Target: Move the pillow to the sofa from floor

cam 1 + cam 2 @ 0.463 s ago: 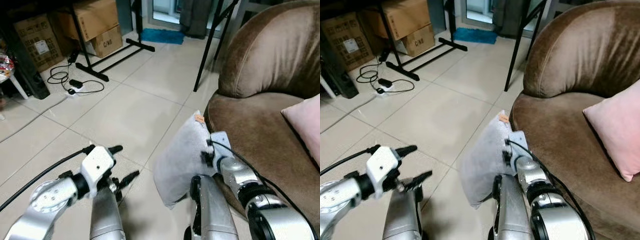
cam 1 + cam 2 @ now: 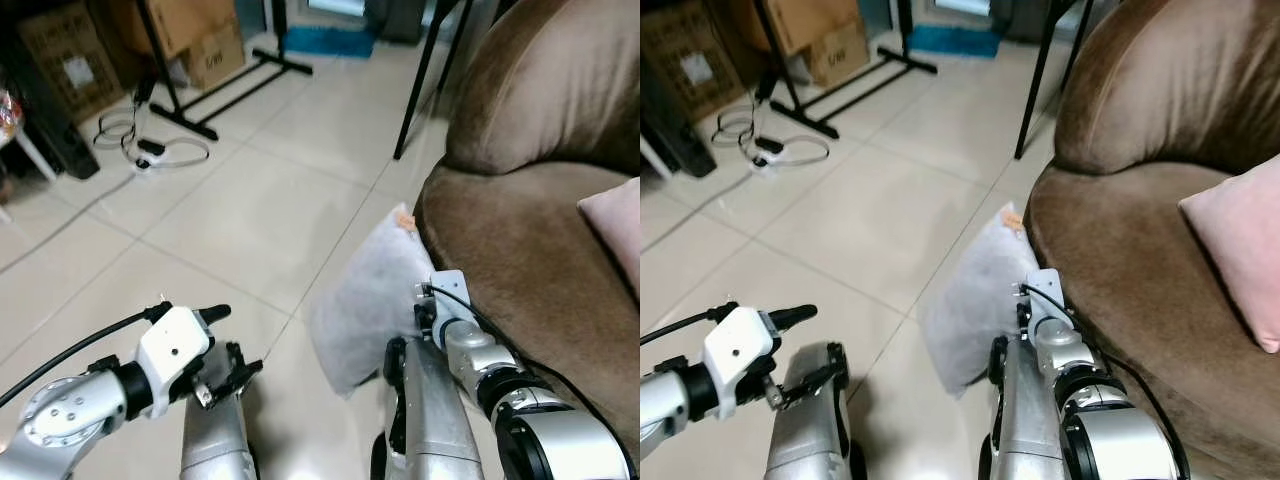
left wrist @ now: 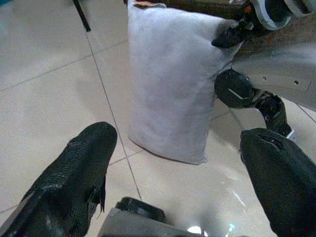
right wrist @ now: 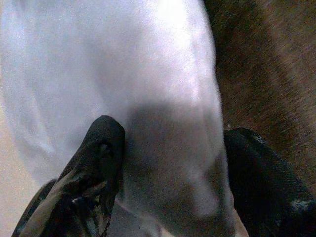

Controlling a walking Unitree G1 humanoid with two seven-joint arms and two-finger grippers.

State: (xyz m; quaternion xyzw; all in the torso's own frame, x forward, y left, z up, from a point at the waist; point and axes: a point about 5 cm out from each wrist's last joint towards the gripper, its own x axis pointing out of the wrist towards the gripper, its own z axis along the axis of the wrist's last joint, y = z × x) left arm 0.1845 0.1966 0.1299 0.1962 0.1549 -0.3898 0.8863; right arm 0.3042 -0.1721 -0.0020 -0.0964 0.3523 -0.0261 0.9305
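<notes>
- Sitting at about 10 o'clock in the head views, cardboard boxes (image 2: 190, 40) rest on the tiled floor (image 2: 230, 220), with a coil of black cable and a power strip (image 2: 150, 152) just in front of them.
- Standing near 11 to 12 o'clock, a black stand (image 2: 225, 85) spreads its legs over the tiles, and a blue mat (image 2: 325, 40) lies beyond it.
- Hovering at about 7 o'clock, the left gripper (image 2: 228, 340) hangs above the floor, its two black fingers (image 3: 74, 173) spread apart with nothing between them; the white pillow (image 3: 173, 84) lies ahead of it, toward 3 o'clock and apart from it.
- Standing on its lower edge at about 6 o'clock, the white pillow (image 2: 370, 300) leans against the front of the brown sofa (image 2: 530, 250), its bottom on the tiles.
- Pressing in from 5 o'clock, the right gripper (image 4: 170, 163) has one finger on each side of the pillow's sofa-side edge; its fingers (image 4: 98, 163) are still open around the white fabric, with the sofa's brown cloth just beside.
- Resting at 3 o'clock, a pink cushion (image 2: 1240, 250) lies on the sofa seat, well apart from the white pillow.
</notes>
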